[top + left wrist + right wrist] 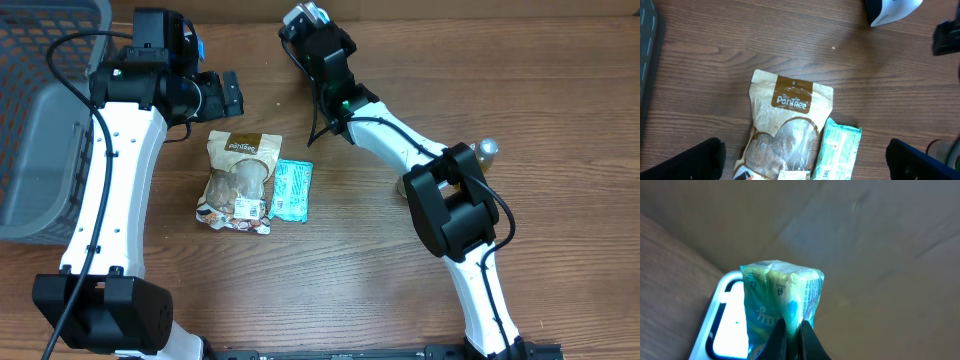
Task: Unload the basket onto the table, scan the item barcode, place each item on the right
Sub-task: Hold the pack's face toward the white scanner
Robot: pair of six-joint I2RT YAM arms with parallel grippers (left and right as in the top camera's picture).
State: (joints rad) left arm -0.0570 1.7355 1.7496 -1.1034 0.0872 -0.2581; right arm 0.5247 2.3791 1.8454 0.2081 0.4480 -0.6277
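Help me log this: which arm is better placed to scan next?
Right: the right gripper is shut on a green-and-white plastic packet near the white device; the left gripper hangs open by the brown pouch.

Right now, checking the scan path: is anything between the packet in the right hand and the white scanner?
Nothing visible does. The right hand holds the green packet directly in front of the white scanner, with no object between them.

Overhead looks straight down, far, on brown wood-grain table [350, 270]. Left wrist looks down, close, sharing the tan snack pouch [785, 120] mid-frame. Right wrist faces sideways, close-up
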